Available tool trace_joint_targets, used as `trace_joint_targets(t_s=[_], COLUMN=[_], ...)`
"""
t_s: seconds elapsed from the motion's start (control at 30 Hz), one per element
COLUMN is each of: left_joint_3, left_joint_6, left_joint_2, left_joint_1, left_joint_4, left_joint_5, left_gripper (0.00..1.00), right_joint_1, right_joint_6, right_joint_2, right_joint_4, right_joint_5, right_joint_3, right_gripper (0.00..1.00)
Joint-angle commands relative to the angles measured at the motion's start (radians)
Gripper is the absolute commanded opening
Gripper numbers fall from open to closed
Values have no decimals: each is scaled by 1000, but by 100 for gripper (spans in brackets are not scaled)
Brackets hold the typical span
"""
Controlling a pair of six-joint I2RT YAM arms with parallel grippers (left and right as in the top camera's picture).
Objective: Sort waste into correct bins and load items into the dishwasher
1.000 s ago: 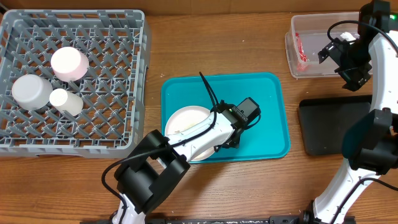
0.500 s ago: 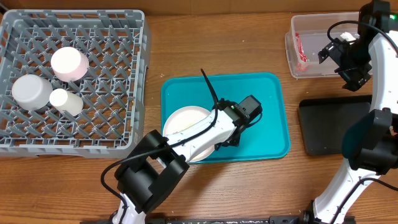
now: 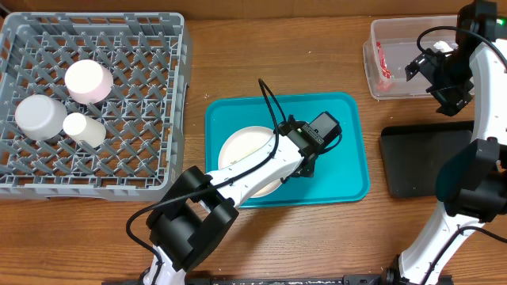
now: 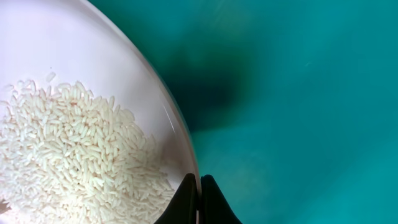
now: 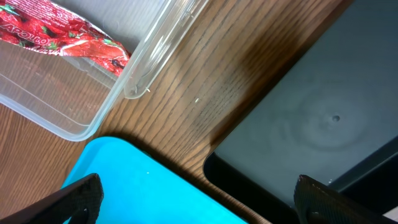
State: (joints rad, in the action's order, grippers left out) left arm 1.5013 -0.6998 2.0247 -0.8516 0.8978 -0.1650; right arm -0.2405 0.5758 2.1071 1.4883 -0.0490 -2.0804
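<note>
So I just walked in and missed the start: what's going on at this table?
The left gripper is shut on the rim of the large white plate, which carries a pile of rice crumbs, on or just above the teal tray. The right gripper hangs open near the clear tub, which holds the red snack wrapper, and the black tray. Three white tableware pieces sit in the grey dish rack.

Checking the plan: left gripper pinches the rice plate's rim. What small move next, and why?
Probably let go of the plate on the teal tray: the left gripper is shut on its rim, and rice sits on it, so keep it level.
</note>
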Motion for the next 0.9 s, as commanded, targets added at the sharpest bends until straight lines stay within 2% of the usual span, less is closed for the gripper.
trace_joint_targets(t_s=[0.0,0.33,0.7,0.73,0.77,0.8,0.87], left_joint_3=[19,19,6,6,6,6,6], left_joint_6=[19,19,19,19,19,19,19], left_joint_2=[16,16,16,16,16,16,16], left_joint_1=[-7,-24,-119,-125,-129,-133,-137], left_joint_4=[-48,-190,-365,-375,-381,-385,-386], left_joint_5=[9,13,27,27,26,23,16], left_gripper=[4,4,5,8,18,32,71], right_joint_1=[2,2,2,2,2,2,2], right_joint_6=[0,0,0,0,0,0,0], right_joint_2=[-6,-6,-6,-6,-6,-6,-6], right_joint_4=[-2,-2,-2,-2,-2,-2,-2], right_joint_5=[-5,-5,-5,-5,-5,-5,-5], right_joint_3=[-2,-2,-2,-2,-2,-2,-2], right_gripper=[100,100,100,100,100,100,100])
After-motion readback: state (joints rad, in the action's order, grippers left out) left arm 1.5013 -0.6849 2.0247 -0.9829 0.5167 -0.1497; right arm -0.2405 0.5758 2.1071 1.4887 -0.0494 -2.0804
